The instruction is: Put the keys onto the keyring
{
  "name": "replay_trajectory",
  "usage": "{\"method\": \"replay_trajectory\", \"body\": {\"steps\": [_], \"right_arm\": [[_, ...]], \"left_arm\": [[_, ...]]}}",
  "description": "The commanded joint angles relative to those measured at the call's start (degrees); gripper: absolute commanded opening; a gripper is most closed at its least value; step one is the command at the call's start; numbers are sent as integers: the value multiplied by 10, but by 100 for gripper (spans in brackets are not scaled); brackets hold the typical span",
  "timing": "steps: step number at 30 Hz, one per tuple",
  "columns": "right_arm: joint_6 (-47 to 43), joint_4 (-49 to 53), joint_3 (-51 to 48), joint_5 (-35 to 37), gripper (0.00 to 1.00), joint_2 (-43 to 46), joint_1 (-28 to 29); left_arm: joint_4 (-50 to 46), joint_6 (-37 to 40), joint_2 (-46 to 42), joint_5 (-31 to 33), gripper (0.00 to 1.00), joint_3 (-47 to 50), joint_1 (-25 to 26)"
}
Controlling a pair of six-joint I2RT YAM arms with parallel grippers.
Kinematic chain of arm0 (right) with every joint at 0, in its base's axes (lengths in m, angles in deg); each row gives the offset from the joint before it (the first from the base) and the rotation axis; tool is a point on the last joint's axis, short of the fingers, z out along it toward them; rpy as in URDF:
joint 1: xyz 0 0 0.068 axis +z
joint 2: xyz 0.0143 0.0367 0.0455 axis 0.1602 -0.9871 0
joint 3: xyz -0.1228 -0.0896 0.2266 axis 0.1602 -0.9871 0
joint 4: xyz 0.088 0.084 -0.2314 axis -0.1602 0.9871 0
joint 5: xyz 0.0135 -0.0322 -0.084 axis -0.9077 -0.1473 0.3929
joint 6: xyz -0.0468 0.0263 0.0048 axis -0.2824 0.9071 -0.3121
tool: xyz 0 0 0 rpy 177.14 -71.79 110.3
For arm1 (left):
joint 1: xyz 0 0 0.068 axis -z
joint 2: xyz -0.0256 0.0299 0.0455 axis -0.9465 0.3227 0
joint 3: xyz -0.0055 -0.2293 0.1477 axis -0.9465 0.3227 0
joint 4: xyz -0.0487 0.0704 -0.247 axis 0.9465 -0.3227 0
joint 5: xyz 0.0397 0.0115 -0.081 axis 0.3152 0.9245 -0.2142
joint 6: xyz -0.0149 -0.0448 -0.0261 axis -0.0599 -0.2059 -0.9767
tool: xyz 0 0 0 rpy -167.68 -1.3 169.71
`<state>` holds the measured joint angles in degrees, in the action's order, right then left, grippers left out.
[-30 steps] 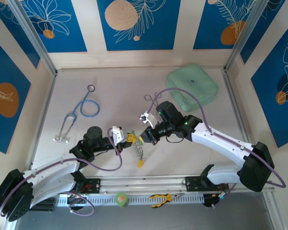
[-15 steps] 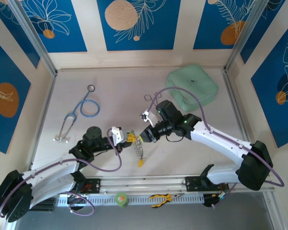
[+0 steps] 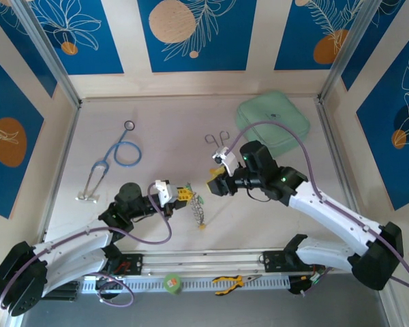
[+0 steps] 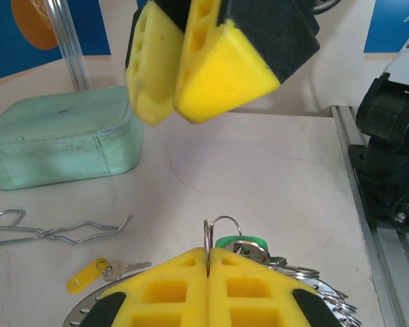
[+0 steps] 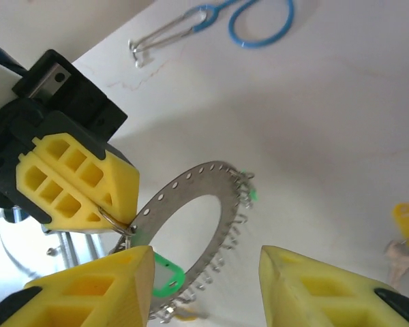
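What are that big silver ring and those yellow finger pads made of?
The keyring looks like thin polished metal: silvery, reflective, with a row of small holes punched in it. The yellow finger pads look like matte moulded plastic or rubber with open cells; I can't tell which.

The keyring [image 5: 191, 184] — a flat silvery band punched with holes, small clips fringing its rim — hangs tilted, pinched at a small wire loop by the closed left pincer [image 5: 126, 225]. A green-headed key [image 4: 249, 241] sits on it; a yellow-headed key [image 4: 88, 274] lies apart on the tabletop [image 4: 273, 170].
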<state>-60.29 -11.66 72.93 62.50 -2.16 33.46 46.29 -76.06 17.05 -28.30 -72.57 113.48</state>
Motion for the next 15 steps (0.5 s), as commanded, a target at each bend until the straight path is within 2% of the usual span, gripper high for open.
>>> {"method": "replay_trajectory", "body": {"steps": [1,4,6,15], "right_arm": [[-109,-91,-61,5,45,43,5],[-210,-176,-129,-8,44,81,29],[-251,-197,-152,-9,44,89,44],[-235,-208,-152,8,45,49,83]], "left_arm": [[87,-43,-4,0,0,11,5],[117,-69,4,-1,0,19,5],[138,-86,10,1,0,23,5],[156,-127,33,7,0,22,5]]}}
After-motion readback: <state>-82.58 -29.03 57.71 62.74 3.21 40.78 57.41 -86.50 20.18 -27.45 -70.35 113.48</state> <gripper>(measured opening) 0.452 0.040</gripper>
